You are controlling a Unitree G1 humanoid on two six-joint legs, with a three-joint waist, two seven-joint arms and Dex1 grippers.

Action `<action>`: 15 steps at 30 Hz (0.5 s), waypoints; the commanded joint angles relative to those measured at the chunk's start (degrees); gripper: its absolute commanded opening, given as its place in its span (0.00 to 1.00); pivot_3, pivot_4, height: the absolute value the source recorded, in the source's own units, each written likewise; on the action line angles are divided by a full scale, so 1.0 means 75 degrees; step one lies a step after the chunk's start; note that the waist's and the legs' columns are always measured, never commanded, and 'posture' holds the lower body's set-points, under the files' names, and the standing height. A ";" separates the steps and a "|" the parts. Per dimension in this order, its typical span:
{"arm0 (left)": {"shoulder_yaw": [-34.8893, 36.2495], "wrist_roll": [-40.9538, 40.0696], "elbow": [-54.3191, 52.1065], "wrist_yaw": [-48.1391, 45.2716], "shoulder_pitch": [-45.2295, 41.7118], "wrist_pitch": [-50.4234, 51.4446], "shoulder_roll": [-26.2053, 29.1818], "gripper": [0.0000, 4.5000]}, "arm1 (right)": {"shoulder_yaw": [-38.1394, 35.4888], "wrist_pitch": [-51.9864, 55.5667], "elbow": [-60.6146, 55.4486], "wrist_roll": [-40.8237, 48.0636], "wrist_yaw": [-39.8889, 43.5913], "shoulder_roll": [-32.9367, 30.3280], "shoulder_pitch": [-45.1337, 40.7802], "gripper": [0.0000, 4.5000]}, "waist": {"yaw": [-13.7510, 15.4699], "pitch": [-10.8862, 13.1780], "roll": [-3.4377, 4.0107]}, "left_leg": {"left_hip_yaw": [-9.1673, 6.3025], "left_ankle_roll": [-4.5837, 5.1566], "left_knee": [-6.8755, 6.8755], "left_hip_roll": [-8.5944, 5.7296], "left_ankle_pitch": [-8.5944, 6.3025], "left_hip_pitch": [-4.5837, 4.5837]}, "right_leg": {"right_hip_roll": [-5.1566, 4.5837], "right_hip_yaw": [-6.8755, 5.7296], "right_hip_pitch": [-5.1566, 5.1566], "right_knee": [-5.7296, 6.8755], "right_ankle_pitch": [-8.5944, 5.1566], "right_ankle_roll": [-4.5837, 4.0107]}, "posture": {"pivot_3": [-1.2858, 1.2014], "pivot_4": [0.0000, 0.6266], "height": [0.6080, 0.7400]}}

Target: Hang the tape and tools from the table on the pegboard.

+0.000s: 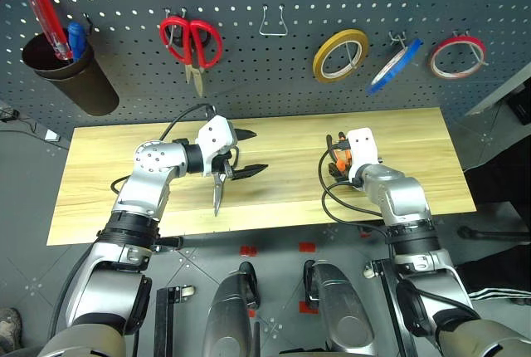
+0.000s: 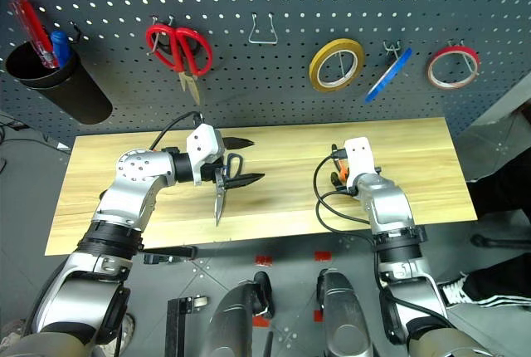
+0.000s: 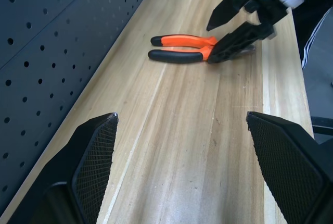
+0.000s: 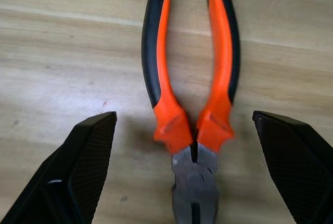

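A dark cup (image 1: 70, 79) hangs at the far left of the pegboard (image 1: 274, 75), holding a red-handled screwdriver (image 1: 48, 23) and a blue-handled tool (image 1: 76, 38); next along hang the red-looped scissors (image 1: 192, 45), then a bare wire hook (image 1: 273, 23), then the yellow tape ring (image 1: 340, 54), the blue tape (image 1: 395, 66) on its hook (seen nearly edge-on), and the red-and-white tape ring (image 1: 457, 56).

Below, on the pale wood counter (image 1: 108, 199), the left end effector (image 1: 245, 154) reaches in from the left with its two black fingers spread wide, nothing between them; the steel scissors (image 1: 219, 184) with black loops show just under it, blades pointing toward the near edge, though whether they lie on the wood or hang against the wrist cannot be told. The left wrist view shows bare planks between those fingers (image 3: 93, 156), with the pliers further along.

To the right, the pliers (image 4: 192, 104) lie flat on the counter, orange-black handles pointing away toward the pegboard, steel nose toward the robot; the right end effector (image 1: 338, 156) sits low right over them, fingers (image 4: 88, 151) standing wide to either side of the nose and not touching the handles.
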 commanded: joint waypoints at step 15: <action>0.0707 -0.0367 -0.0821 0.0555 0.0834 -0.0030 0.0138 0.93 | 0.0248 -0.0678 -0.0042 0.0161 0.0214 -0.0017 -0.0210 0.56 | -0.0004 -0.0015 -0.0006 | 0.0007 0.0000 -0.0005 0.0003 0.0000 -0.0001 | 0.0000 0.0013 -0.0007 0.0002 0.0001 0.0000 | 0.42 0.51 1.00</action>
